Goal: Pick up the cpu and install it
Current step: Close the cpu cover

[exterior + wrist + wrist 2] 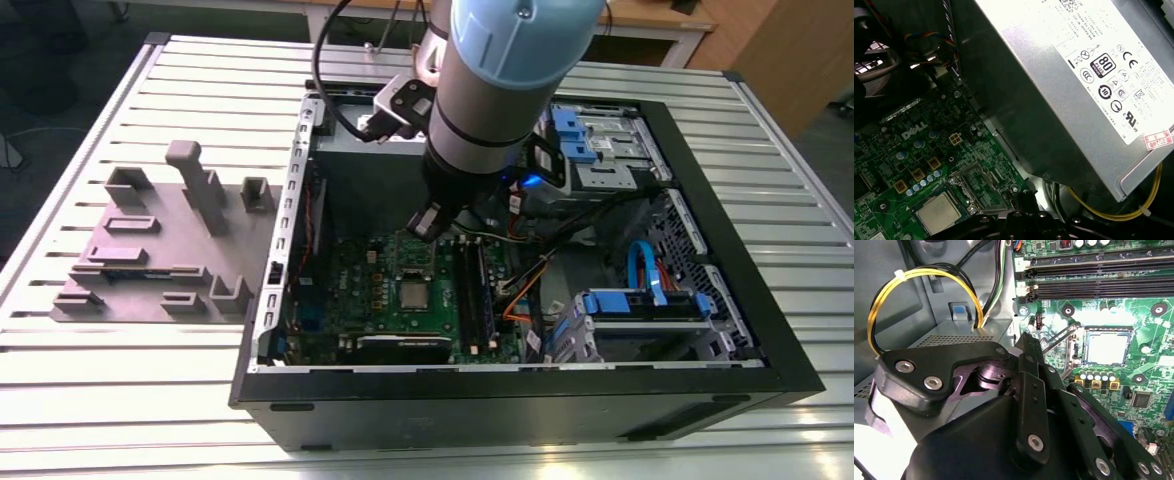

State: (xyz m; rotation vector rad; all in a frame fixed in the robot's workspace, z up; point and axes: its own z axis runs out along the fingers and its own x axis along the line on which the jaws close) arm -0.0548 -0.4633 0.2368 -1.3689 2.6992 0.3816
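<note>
The cpu (418,295), a small silver-grey square, lies flat in its socket on the green motherboard (354,290) inside the open computer case. In both wrist views the cpu (1106,347) (939,212) sits in the socket frame with nothing touching it. A thin metal socket lever (1058,338) stands raised beside it. My gripper (430,224) hangs over the motherboard's far part, above and behind the cpu, apart from it. Its black fingers (1029,365) look shut together with nothing between them.
The grey power supply (1069,75) sits close beside the gripper, with yellow and black cables (924,276) looping from it. Memory slots (1094,275) run along one side of the socket. Blue drive cages (641,300) fill the case's right. A grey fixture block (160,240) stands on the slatted table.
</note>
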